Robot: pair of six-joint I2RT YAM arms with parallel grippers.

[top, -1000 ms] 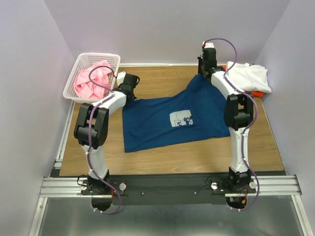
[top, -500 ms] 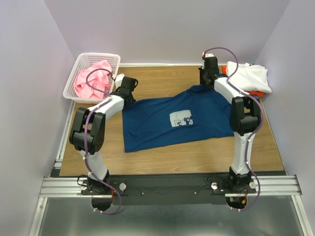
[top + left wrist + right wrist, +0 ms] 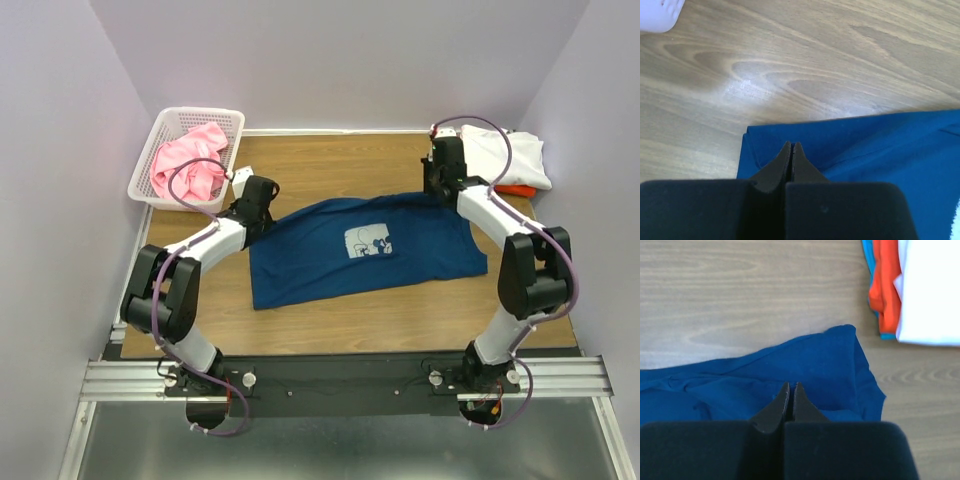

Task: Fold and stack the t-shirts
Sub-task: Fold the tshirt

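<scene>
A navy t-shirt with a pale mouse print lies spread on the wooden table. My left gripper is shut on the shirt's far left corner, low at the table. My right gripper is shut on the far right corner, a little higher. A pink t-shirt lies bunched in the basket. A folded white t-shirt lies on top of an orange one at the far right. The right wrist view shows the white shirt, the orange shirt and a teal edge.
A white lattice basket stands at the far left corner of the table; its corner shows in the left wrist view. Grey walls close in the back and both sides. Bare wood lies beyond and in front of the navy shirt.
My right gripper has moved nearer and to the right with the shirt's corner, which is still raised. My left gripper moved slightly nearer and its elbow swung left.
</scene>
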